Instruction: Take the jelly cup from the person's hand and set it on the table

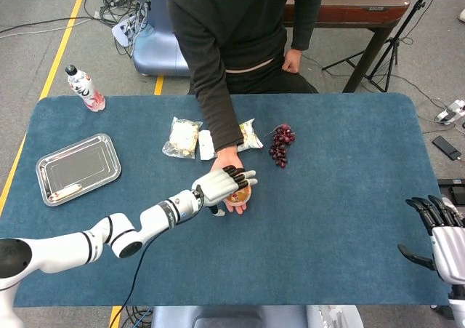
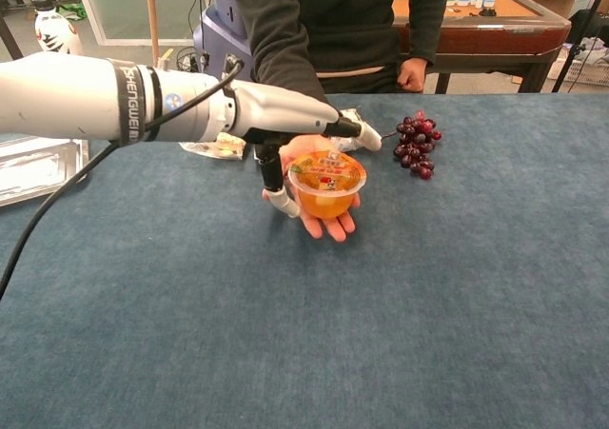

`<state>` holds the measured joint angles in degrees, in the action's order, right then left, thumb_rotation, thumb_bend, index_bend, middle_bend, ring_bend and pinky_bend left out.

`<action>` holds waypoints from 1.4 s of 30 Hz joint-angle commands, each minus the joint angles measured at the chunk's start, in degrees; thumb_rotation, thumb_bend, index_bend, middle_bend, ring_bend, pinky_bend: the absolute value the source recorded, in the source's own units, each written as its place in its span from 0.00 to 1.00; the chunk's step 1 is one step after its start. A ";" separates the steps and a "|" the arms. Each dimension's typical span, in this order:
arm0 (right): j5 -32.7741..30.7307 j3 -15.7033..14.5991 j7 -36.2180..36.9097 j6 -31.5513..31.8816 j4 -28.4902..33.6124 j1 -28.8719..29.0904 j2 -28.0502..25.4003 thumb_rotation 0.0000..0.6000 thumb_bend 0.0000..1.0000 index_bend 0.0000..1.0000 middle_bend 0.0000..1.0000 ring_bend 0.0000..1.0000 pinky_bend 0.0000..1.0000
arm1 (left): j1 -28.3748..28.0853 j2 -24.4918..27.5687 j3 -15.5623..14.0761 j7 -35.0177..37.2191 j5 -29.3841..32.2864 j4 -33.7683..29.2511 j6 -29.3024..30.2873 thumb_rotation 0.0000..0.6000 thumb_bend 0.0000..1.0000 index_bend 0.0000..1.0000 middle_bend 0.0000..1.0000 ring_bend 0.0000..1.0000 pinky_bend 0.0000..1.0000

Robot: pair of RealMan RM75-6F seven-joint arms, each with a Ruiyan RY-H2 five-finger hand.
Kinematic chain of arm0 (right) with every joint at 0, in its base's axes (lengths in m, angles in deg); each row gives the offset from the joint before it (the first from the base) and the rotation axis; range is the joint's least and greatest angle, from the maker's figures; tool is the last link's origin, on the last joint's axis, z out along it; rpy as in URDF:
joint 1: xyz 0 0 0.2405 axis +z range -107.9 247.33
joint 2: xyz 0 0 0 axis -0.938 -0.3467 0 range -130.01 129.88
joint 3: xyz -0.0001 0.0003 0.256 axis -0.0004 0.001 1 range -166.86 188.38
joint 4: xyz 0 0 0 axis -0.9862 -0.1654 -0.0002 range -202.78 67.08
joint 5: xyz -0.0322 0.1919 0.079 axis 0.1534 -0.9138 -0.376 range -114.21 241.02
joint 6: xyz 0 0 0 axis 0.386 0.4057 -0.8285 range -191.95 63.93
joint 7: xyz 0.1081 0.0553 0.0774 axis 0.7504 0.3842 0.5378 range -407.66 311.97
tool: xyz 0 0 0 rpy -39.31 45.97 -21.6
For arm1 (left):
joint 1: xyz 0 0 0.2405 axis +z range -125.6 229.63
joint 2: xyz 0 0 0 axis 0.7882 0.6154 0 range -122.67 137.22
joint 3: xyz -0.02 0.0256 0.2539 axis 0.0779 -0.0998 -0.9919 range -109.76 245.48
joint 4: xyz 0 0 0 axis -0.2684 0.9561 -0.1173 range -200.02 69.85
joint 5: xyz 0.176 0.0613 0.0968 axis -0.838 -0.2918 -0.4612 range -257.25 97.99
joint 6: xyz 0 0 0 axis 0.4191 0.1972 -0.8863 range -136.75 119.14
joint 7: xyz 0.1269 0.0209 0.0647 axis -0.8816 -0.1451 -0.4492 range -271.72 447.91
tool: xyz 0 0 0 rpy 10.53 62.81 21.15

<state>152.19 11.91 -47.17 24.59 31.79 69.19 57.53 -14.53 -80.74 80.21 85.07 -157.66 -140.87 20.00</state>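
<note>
The jelly cup (image 2: 326, 186), clear with orange jelly and a printed lid, sits on the person's upturned palm (image 2: 325, 224) above the middle of the table. My left hand (image 2: 303, 126) reaches over it. Its fingers are spread across the lid and its thumb hangs down beside the cup's left wall. No firm grip shows. In the head view the left hand (image 1: 221, 185) covers most of the cup (image 1: 240, 194). My right hand (image 1: 438, 230) hovers open at the table's near right corner, far from the cup.
Dark grapes (image 1: 281, 145) lie just right of the person's forearm, and snack packets (image 1: 182, 137) lie to its left. A metal tray (image 1: 78, 168) sits at the left side, with a bottle (image 1: 85, 88) at the far left corner.
</note>
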 commanded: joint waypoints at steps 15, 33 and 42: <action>-0.55 -0.11 1.41 -0.17 -1.38 -0.48 0.33 1.00 0.11 0.19 0.17 0.07 0.18 | -3.43 -4.79 -1.43 -3.76 6.53 6.84 -1.61 1.00 0.17 0.19 0.00 0.10 0.31; 0.52 -0.40 1.77 0.98 -1.39 -1.24 0.18 1.00 0.11 0.19 0.17 0.07 0.18 | 3.35 3.56 -1.82 5.74 3.02 -0.66 7.76 1.00 0.17 0.40 0.21 0.36 0.58; 1.38 -0.31 0.77 0.37 -0.48 -0.56 0.13 1.00 0.11 0.19 0.17 0.07 0.18 | 8.56 10.60 -4.40 7.70 1.95 -3.52 11.55 1.00 0.17 0.40 0.21 0.35 0.58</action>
<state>153.50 11.60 -46.34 25.01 31.26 68.58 57.62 -6.80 -70.76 76.54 92.43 -155.55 -144.22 31.04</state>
